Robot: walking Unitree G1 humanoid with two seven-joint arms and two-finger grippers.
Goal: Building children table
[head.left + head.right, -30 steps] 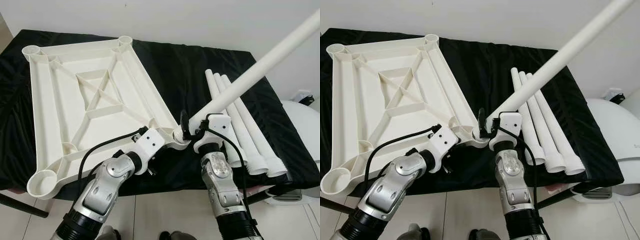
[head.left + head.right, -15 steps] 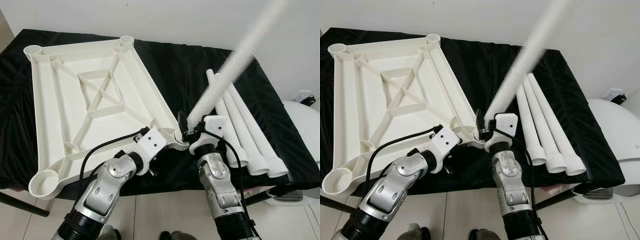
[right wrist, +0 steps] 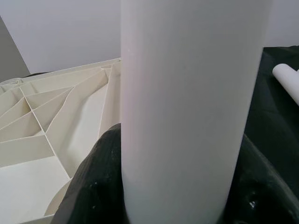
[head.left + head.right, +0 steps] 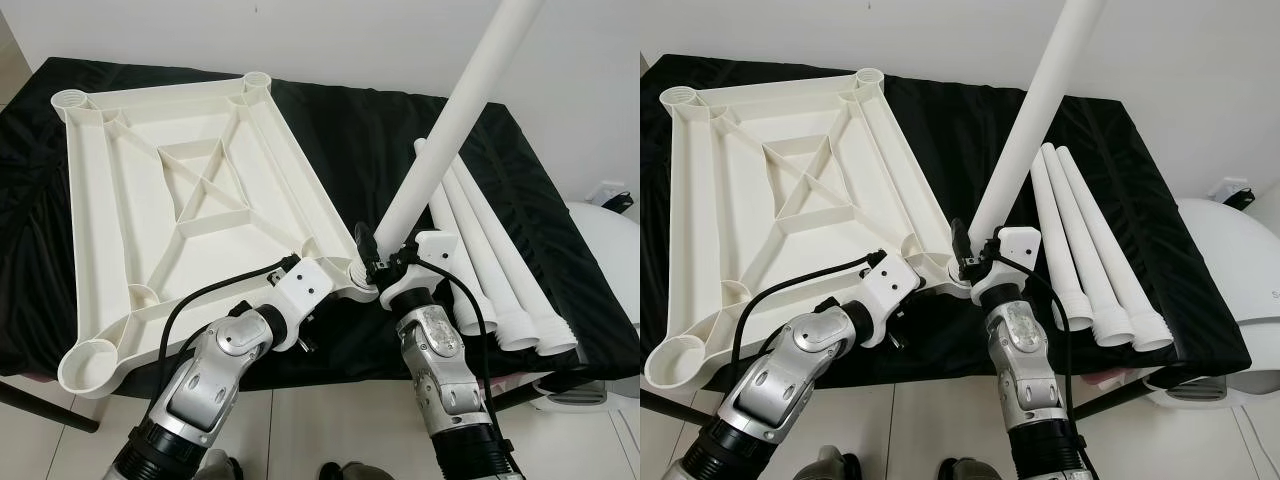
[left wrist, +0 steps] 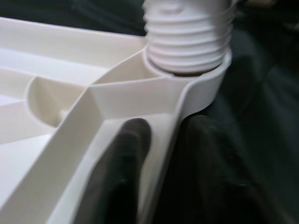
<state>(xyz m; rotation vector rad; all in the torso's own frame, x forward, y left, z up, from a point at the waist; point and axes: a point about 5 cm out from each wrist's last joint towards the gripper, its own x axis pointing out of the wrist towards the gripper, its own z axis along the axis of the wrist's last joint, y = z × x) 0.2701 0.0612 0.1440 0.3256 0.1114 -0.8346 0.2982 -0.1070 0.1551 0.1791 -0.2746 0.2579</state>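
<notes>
The white tabletop (image 4: 110,190) lies upside down on the black-covered table (image 4: 350,130). My right gripper (image 4: 384,262) is shut on a long white leg (image 4: 452,124) near its lower end. The leg stands steeply, leaning a little to the right. Its threaded end (image 5: 187,42) sits in the corner socket (image 4: 354,274) at the tabletop's near right corner. My left gripper (image 5: 163,172) is shut on the tabletop's rim just beside that socket, one finger (image 5: 122,172) inside the rim and one outside. The right wrist view has the leg (image 3: 187,107) between its black fingers (image 3: 93,191).
Three spare white legs (image 4: 492,250) lie side by side on the cloth to the right of my right arm. A white rounded object (image 4: 608,240) stands off the table's right edge. Pale tiled floor shows below the near edge.
The leg in my right gripper has swung from a low lean to the right up to nearly upright, its lower end staying at the corner socket. The left gripper has kept its hold.
</notes>
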